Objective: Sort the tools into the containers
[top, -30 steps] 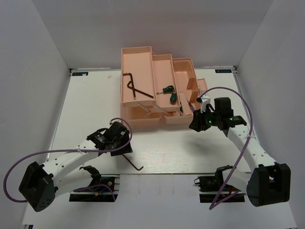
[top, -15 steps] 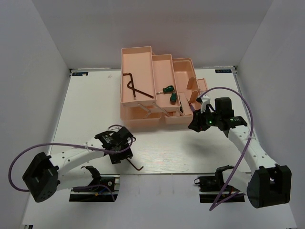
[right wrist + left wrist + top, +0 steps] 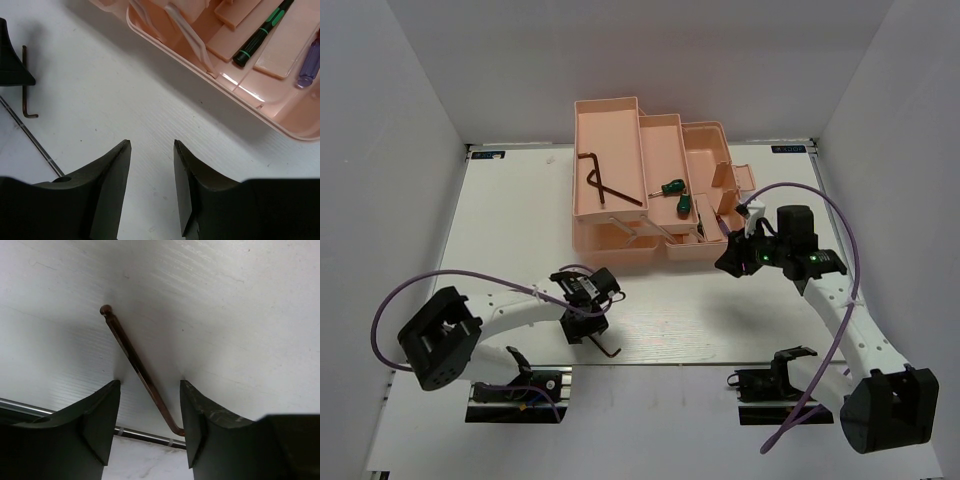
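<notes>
Brown hex key (image 3: 136,363) — inside spread left tool (image 3: 149,386)

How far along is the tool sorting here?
Done: hex keys and green screwdrivers lie in the toolbox trays, and two thin screwdrivers in another compartment. In hand: the open left tool straddles the last hex key on the table. Left: grasp it and box it.

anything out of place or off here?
One hex key lies loose on the table by its near edge, outside the toolbox; the open left gripper straddles it. Nothing looks spilled or damaged.
</notes>
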`<state>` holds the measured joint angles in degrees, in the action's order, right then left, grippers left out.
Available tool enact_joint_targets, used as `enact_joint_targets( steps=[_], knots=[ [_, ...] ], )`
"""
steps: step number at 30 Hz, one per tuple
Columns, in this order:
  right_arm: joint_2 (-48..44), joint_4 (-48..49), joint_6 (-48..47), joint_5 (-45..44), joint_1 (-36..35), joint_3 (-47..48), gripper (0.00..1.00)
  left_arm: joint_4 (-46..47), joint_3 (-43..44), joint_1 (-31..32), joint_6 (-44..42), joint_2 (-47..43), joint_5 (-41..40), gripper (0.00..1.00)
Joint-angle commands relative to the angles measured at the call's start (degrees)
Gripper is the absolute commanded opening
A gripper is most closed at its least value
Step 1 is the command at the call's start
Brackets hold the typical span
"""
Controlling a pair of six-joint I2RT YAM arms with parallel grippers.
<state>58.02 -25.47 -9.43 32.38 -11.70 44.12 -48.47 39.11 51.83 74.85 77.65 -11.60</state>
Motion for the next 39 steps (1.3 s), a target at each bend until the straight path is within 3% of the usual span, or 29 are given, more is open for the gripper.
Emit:
enact_joint_targets(
  steps=[1, 4, 5, 12, 19, 30, 36, 39],
  knots=[
    [-1.6, 0.8, 0.2, 1.7, 0.0, 0.1, 0.46, 3.7, -3.3, 0.8, 4.1, 0.0, -1.9, 0.6],
    [-2.1, 0.7, 0.4, 1.8, 0.1, 0.0, 0.46, 6.4, -7.2, 1.3, 5.4, -0.5, -0.4, 0.44],
    [-2.0, 0.8, 0.4, 1.8, 0.0, 0.1, 0.46, 7.1, -8.0, 1.9, 5.4, -0.5, 0.3, 0.34],
    [-2.4, 0.7, 0.6, 1.9, 0.1, -0.1, 0.46, 7.9, -9.9, 2.4, 6.0, 1.3, 0.8, 0.0],
    [-2.4, 1.0, 0.6, 1.9, 0.0, -0.2, 0.46, 7.3, -6.2, 4.3, 3.9, 3.3, -0.3, 0.0],
    [-1.9, 1.0, 0.7, 1.3, 0.1, -0.4, 0.46, 0.3, 13.1, 9.5, -6.1, 3.3, -5.5, 0.0],
    [-1.2, 1.1, 0.6, 1.1, 0.0, -0.4, 0.46, 2.2, 17.7, 12.8, -10.3, 1.3, -3.5, 0.0],
    [-0.8, 1.1, 0.6, 0.9, 0.2, -0.3, 0.46, 5.4, 21.9, 15.0, -16.6, 0.1, -2.1, 0.0]
  ],
)
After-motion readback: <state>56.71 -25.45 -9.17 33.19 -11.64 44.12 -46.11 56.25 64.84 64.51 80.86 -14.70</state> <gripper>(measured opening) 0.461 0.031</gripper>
